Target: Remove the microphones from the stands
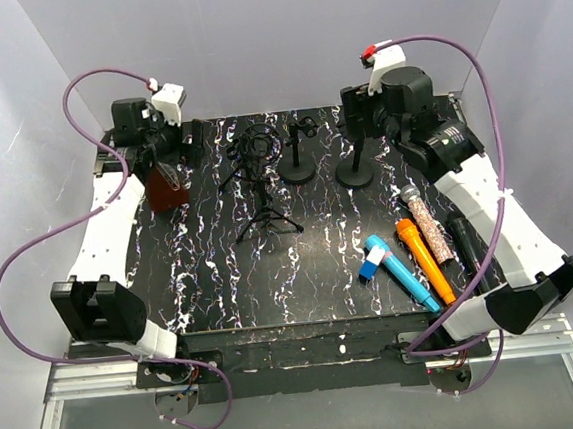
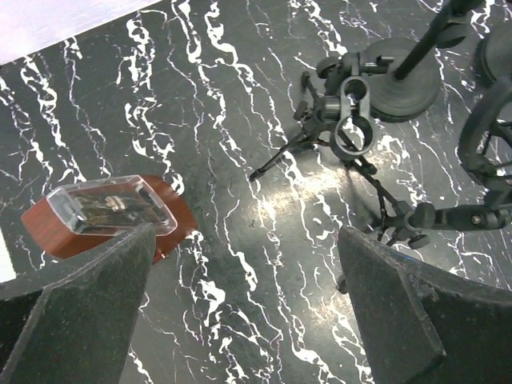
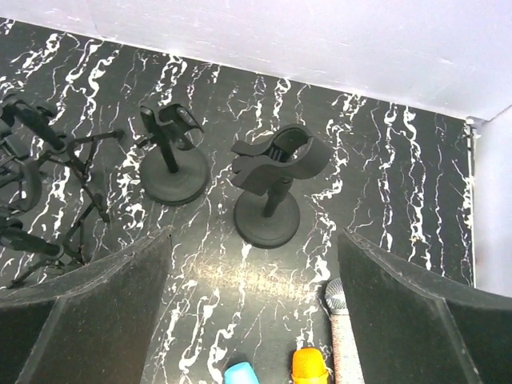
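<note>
Left gripper (image 2: pixel 246 234): fingers wide apart, nothing between them, over the far-left part of the table (image 1: pixel 303 283).
Red-brown box (image 2: pixel 108 212): clear-lidded, just beside the left gripper.
Tripod stands (image 1: pixel 266 214): two, centre-back, close together.
Round-base stands (image 3: pixel 172 172): two, side by side, right of the tripods, each with a clip on top.
Right gripper (image 3: pixel 254 240): fingers spread, holding nothing, near the right-hand stand (image 3: pixel 272 212).
Microphones (image 1: pixel 423 255): blue, orange, glittery, black, all lying flat at front right, well apart from the stands.
</note>
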You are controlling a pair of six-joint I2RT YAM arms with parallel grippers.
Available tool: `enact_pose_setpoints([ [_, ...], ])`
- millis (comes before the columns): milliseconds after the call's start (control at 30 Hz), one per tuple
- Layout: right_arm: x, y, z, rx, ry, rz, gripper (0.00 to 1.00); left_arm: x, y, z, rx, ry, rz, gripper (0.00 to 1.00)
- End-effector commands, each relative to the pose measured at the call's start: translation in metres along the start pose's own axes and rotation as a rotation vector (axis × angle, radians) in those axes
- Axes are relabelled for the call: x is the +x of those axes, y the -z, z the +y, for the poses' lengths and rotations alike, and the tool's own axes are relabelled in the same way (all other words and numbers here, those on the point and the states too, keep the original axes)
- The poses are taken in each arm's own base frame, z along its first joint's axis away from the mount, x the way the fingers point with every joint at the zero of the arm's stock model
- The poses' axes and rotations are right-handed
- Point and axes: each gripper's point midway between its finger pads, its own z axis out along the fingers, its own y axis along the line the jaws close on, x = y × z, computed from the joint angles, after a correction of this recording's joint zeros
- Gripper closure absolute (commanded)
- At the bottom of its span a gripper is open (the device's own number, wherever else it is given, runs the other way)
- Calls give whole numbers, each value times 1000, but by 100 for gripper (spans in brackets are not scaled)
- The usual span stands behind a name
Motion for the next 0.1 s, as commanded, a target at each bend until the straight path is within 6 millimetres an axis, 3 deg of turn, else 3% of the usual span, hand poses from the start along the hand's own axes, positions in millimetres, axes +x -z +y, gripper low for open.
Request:
enact_pose_setpoints([
  [0,-26,19,-15,52,-12,-85,11,-12,10,15,-84,18,-13,2],
  [67,-22,17,-15,54,-14,-78,10,-9,10,15,-85,33,-4,2],
])
